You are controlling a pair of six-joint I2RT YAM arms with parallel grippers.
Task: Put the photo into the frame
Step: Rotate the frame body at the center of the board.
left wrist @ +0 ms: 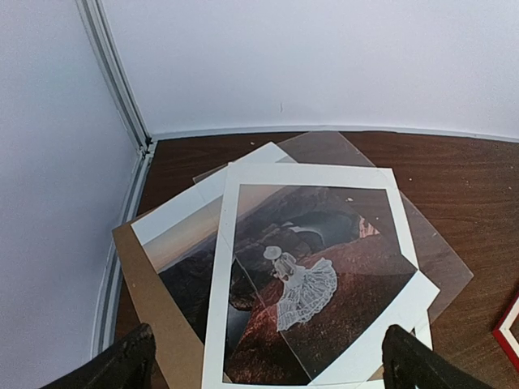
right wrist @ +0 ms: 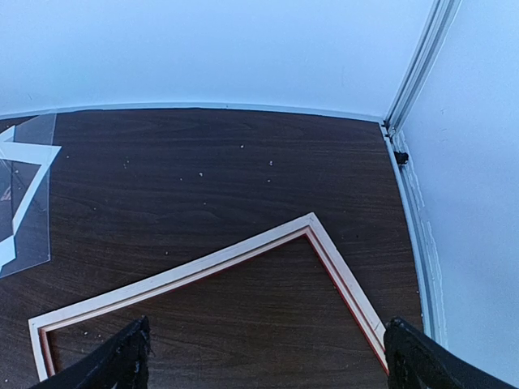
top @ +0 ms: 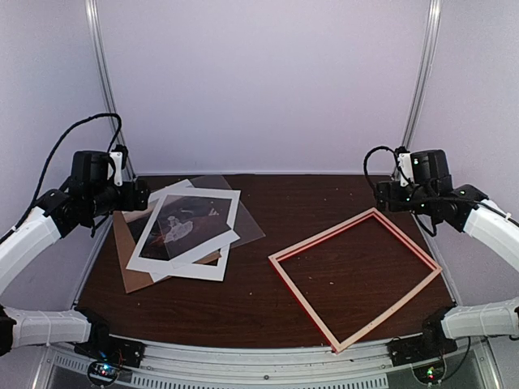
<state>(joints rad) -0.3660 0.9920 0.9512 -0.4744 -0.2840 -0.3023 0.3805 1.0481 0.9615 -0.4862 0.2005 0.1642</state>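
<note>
The photo [left wrist: 186, 255] lies in the loose stack at the left of the bench [top: 324, 194], on a brown board [left wrist: 154, 316] and under a white mat [left wrist: 308, 174]. A clear sheet [left wrist: 442, 259] seems to lie on top, and the frame [top: 323, 236] sits well apart to the right, pale back up. The left end effector [left wrist: 272, 365] and right end effector [right wrist: 268, 361] hang spread wide, holding nothing. A pinch at the photo's edge could drag the mat or sheet along, or crease the paper, since the layers overlap askew.

A dark wood-grain table [top: 308, 203] stands within plain white walls [top: 259, 81] with metal corner posts [top: 99, 57].
</note>
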